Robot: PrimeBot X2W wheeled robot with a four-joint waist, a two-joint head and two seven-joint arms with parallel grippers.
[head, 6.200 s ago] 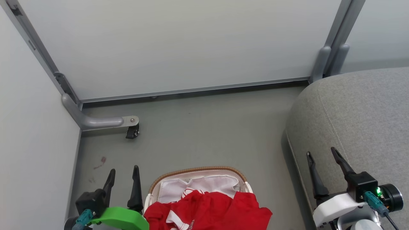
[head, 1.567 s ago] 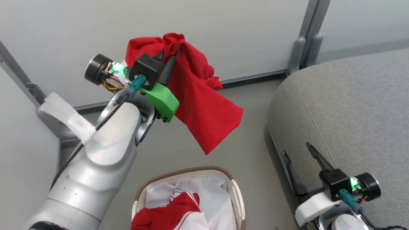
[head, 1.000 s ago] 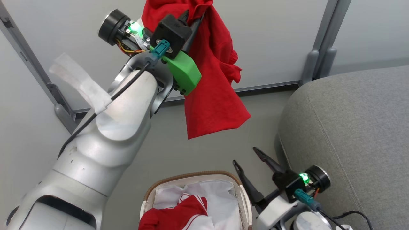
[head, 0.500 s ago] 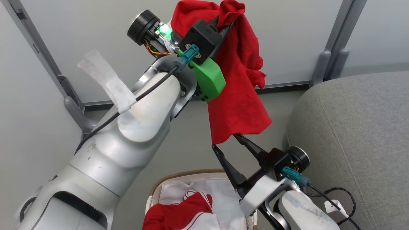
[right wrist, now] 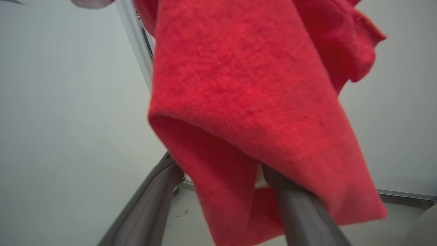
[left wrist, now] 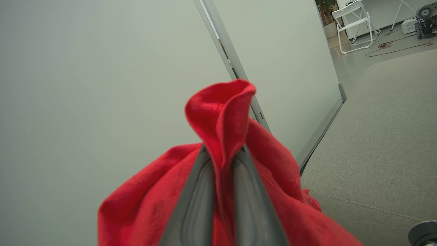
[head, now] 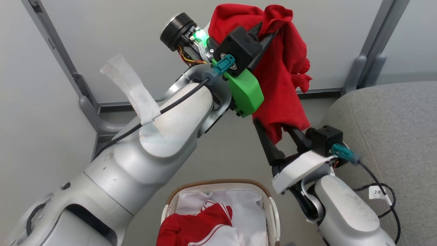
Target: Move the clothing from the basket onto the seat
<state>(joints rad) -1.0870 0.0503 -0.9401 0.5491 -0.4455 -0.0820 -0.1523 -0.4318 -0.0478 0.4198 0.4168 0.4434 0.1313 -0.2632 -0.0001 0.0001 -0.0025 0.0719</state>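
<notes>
My left gripper [head: 268, 29] is raised high and shut on a bunched fold of the plain red clothing [head: 283, 78], which hangs down from it. In the left wrist view both fingers [left wrist: 198, 191] pinch the red cloth [left wrist: 222, 106]. My right gripper [head: 269, 124] stands open just below, with the garment's lower hem hanging between its fingers [right wrist: 160, 191]; the red cloth [right wrist: 245, 85] drapes over one finger. The basket [head: 218, 182] stands on the floor at the bottom, holding a red garment with white stripes [head: 194, 229] on its white liner [head: 245, 205]. The grey seat [head: 392, 130] lies to the right.
Pale partition panels on grey metal frames [head: 368, 58] close off the back and left, with a frame foot [head: 99, 126] on the grey floor. A black cable [head: 379, 188] loops off my right forearm over the seat's edge. A white folding chair [left wrist: 355, 24] stands far off.
My right gripper has risen from beside the basket to the hanging garment's lower hem, staying open. The left arm has lifted the garment up out of the basket, its gripper now shut on it.
</notes>
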